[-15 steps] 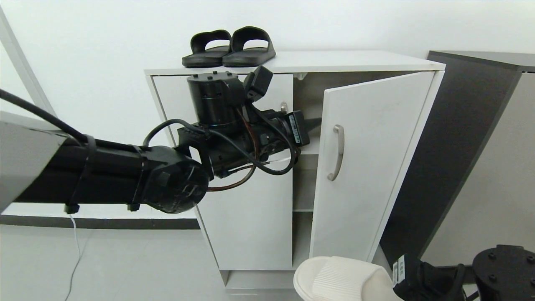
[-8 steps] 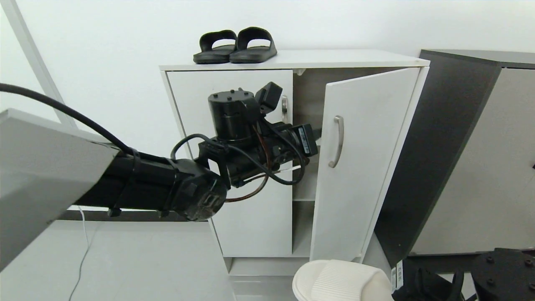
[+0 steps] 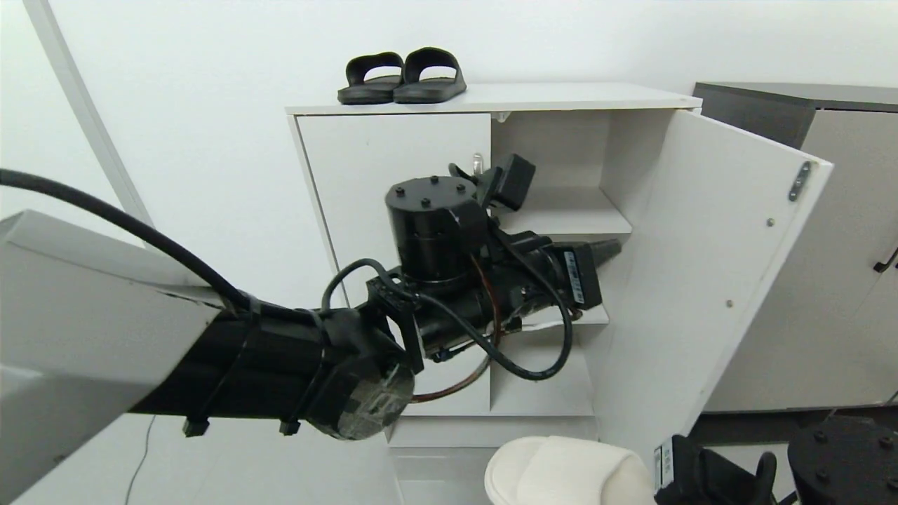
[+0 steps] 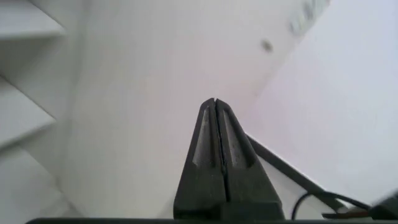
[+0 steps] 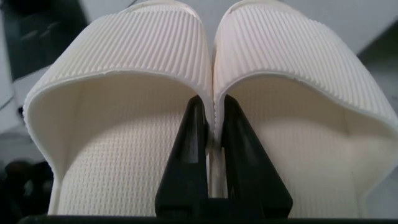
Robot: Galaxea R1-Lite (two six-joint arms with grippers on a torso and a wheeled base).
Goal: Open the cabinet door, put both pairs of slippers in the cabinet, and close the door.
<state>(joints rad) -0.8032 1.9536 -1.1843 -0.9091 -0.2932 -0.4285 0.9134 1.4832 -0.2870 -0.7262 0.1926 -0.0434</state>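
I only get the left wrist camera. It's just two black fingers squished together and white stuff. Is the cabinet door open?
Observer: Yes. In the head view the right-hand cabinet door stands wide open, and the bare shelves inside show.
Operator: Where are the black slippers?
Observer: The black slippers sit side by side on top of the cabinet, above the door that is shut.
Operator: And the other pair?
Observer: The right gripper is shut on the cream slippers, pinching their touching inner edges, low in front of the open side.
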